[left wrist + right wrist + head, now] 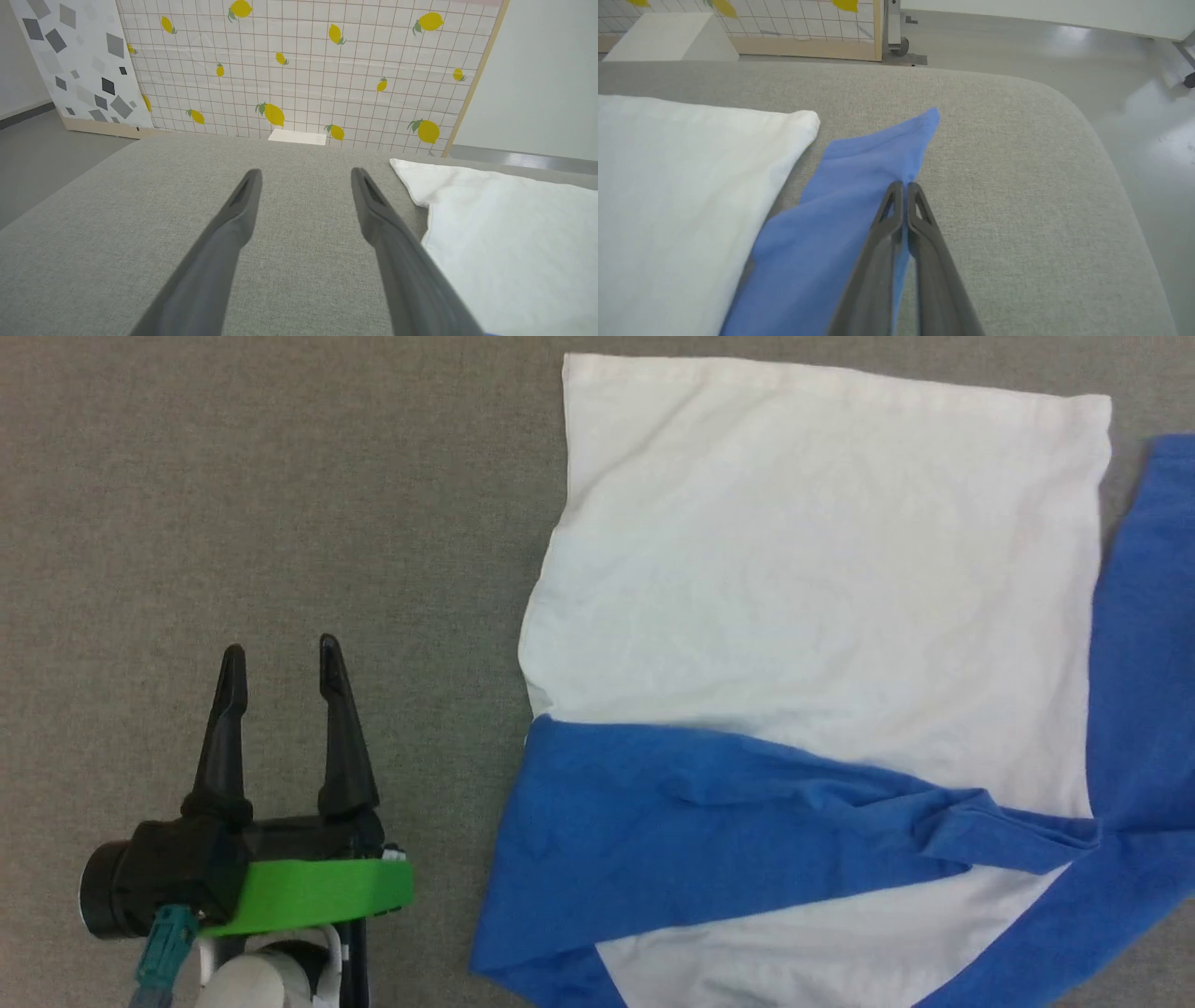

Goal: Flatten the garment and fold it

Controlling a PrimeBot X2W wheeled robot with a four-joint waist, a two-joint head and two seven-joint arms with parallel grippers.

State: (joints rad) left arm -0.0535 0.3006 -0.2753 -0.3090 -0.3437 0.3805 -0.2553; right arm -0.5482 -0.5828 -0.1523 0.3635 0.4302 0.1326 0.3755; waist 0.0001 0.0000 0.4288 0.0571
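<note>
one garment (822,569) spread on grey padded surface (280,476), right of centre.
white panel lay flat, one blue sleeve (747,821) folded across its near part. left gripper (277,658) sat left of the garment over bare surface, fingers wide apart. right gripper (903,186) was pinched closed on the edge of the right-hand sleeve (859,186).

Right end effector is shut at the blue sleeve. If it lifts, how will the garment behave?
Probably floppy: the garment lies creased and folded over itself, so it should sag from the right end effector. It is likely light, since the cloth looks thin. The grey fabric surface may drag on it rather than let it slide.
</note>
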